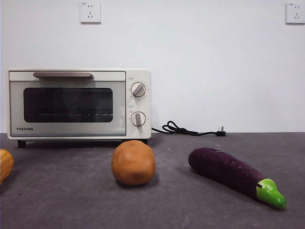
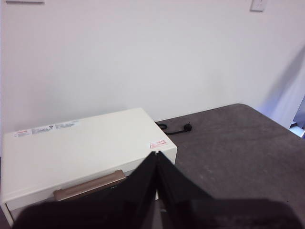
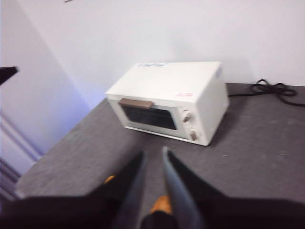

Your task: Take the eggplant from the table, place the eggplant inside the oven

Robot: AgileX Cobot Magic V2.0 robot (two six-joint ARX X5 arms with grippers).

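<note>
- Oven point(image 1: 78, 104) door was shut, bar handle point(image 1: 62, 75) up at the top edge; nothing had been loaded yet.
- Eggplant point(image 1: 236, 175) lay flat on the table point(image 1: 190, 210), green stem cap point(image 1: 270, 192) toward the camera, well clear of both sets of fingers — neither wrist view showed it.
- Left gripper point(image 2: 157, 160) hung high over the oven point(image 2: 86, 157) top, fingers pressed together, holding nothing; the handle point(image 2: 89, 186) sat well off, low and to the left of the tips.
- Right gripper point(image 3: 151, 160) was also raised, fingers slightly spread with a narrow gap, empty; the oven point(image 3: 169, 100) was well ahead of them, and something orange point(image 3: 161, 205) showed low between them, blurred.
- Brown ball point(image 1: 133, 162) sat beside the eggplant, apart from it; another orange object point(image 1: 5, 164) was cut off at the frame edge.
- Risks, as I judged them: door had to open first, or the eggplant would hit glass.
- The eggplant is rounded and tapered — a grip near the cap could slip or roll it.
- A descent off target could close on the ball instead.
</note>
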